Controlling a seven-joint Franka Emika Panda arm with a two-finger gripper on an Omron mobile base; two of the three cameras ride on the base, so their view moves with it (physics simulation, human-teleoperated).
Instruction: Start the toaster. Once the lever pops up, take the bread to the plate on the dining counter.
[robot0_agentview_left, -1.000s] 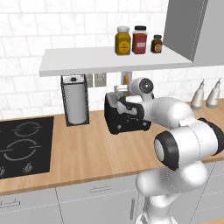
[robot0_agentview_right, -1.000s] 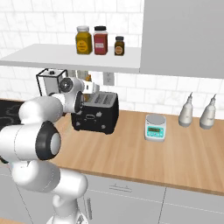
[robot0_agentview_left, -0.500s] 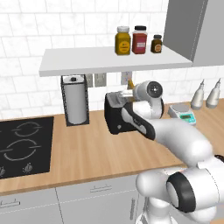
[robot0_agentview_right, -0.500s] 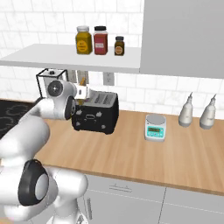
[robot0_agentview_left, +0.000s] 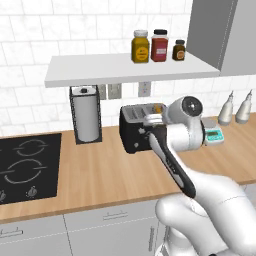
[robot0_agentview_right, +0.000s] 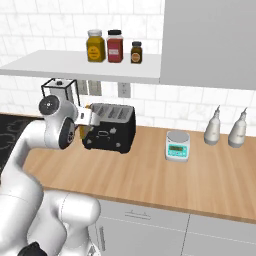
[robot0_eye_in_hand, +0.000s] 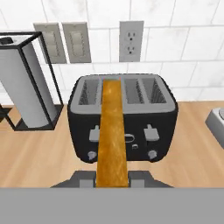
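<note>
The black toaster (robot0_eye_in_hand: 162, 118) stands on the wood counter below the wall sockets, and appears as well as toaster (robot0_agentview_left: 134, 131) and toaster (robot0_agentview_right: 112, 131). My gripper (robot0_eye_in_hand: 112, 179) is shut on the bread (robot0_eye_in_hand: 112, 131), a golden-brown slice seen edge-on, which stretches from my fingers (robot0_eye_in_hand: 83, 178) up over the toaster's front to its top. The gripper (robot0_agentview_left: 152, 120) hangs at the toaster's right front corner in the left base view. In the right base view the gripper (robot0_agentview_right: 92, 117) is at its left end. The plate and the dining counter are out of view.
A paper-towel holder (robot0_agentview_left: 86, 114) stands left of the toaster, with the black cooktop (robot0_agentview_left: 25, 165) further left. A small scale (robot0_agentview_right: 178, 145) and two pale bottles (robot0_agentview_right: 212, 131) sit to the right. A shelf with jars (robot0_agentview_left: 150, 47) hangs low above the toaster.
The arm's elbow and upper links have swung widely round. The hand has stayed by the toaster, a little lower, with the bread still in it.
</note>
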